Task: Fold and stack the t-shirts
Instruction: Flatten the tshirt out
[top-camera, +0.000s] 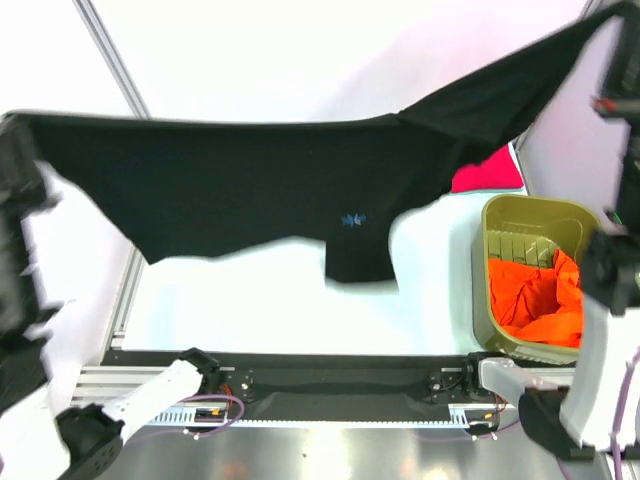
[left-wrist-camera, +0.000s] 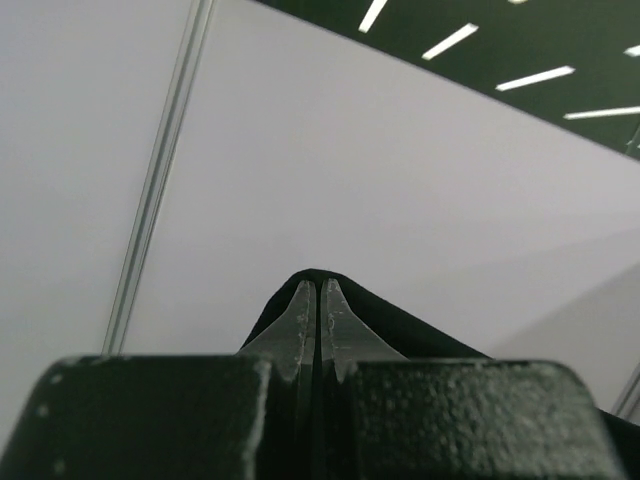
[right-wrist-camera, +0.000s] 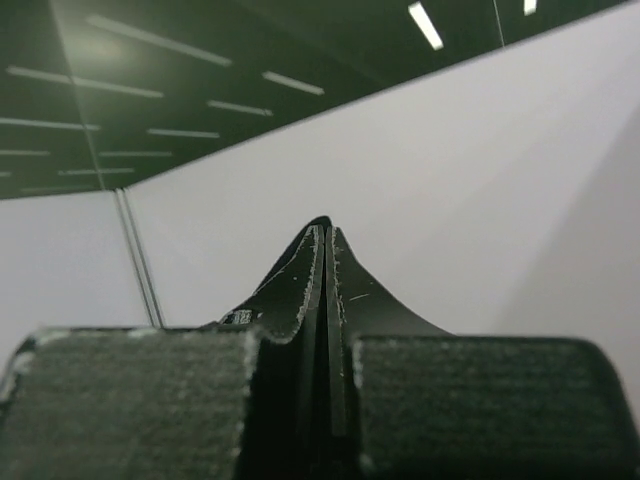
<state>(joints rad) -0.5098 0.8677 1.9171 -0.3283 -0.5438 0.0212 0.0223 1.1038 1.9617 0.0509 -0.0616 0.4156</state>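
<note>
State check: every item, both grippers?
black t-shirt: unfolded, held up, stretched between both grippers
red t-shirt: mostly hidden behind the black one, fold state unclear
bin: upright, open top
orange t-shirt: crumpled inside the bin
left gripper: shut on black t-shirt
right gripper: shut on black t-shirt

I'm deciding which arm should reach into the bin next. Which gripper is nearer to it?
Right. In the top view, the right gripper grips the black shirt at the upper right, on the same side as the bin. The left gripper grips the other end at the far left edge.
</note>
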